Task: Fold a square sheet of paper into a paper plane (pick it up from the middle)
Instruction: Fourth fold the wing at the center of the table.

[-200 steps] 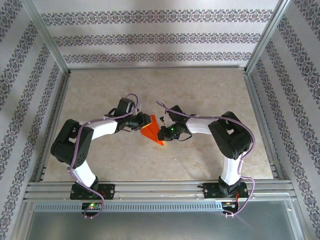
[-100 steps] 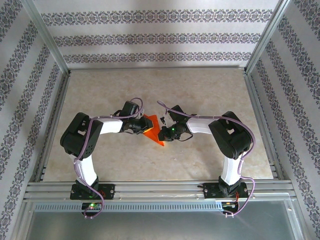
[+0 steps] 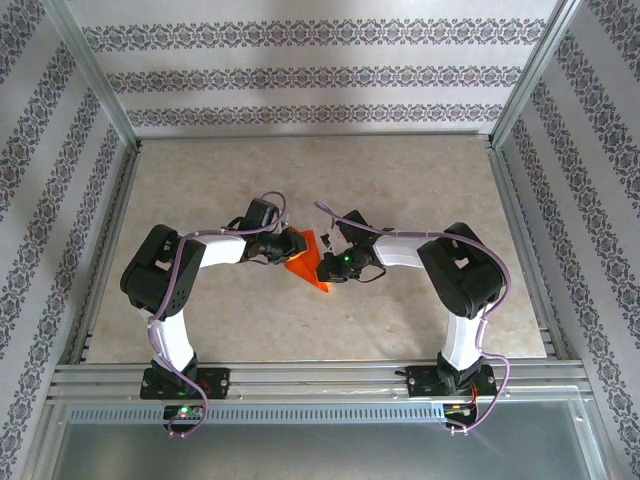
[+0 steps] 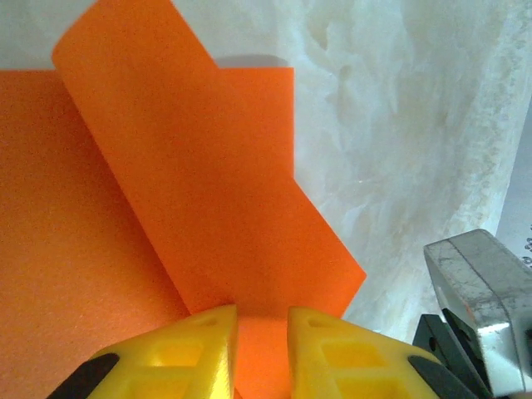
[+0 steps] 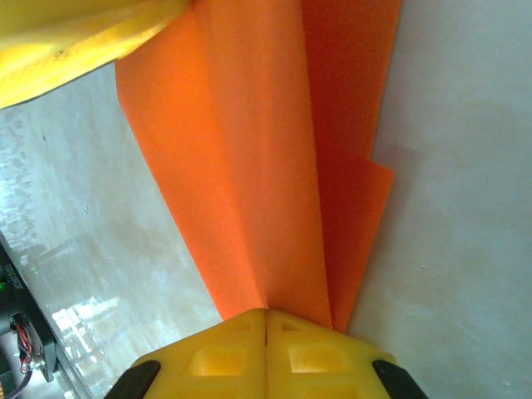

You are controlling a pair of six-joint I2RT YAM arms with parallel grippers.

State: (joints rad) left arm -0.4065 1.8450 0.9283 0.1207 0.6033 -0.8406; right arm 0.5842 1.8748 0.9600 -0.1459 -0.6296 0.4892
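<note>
The paper plane (image 3: 306, 270) is a bright orange-red folded wedge lying on the table between the two arms, its point toward the near side. My right gripper (image 3: 322, 266) is shut on its right edge; in the right wrist view (image 5: 266, 316) the creased layers (image 5: 249, 166) fan out from the closed yellow jaws. My left gripper (image 3: 295, 244) is at the plane's far left corner. In the left wrist view (image 4: 262, 320) its yellow fingers (image 4: 208, 332) stand a narrow gap apart, with a raised flap (image 4: 208, 166) of the paper running into that gap.
The beige marbled table (image 3: 400, 180) has free room all round the paper. Aluminium frame rails (image 3: 300, 375) run along the near edge and the sides. A metal and black part of the right arm (image 4: 478, 287) sits close to the right of the left fingers.
The left arm has lowered its gripper over the paper's far left corner. The right gripper has kept its grip and place.
</note>
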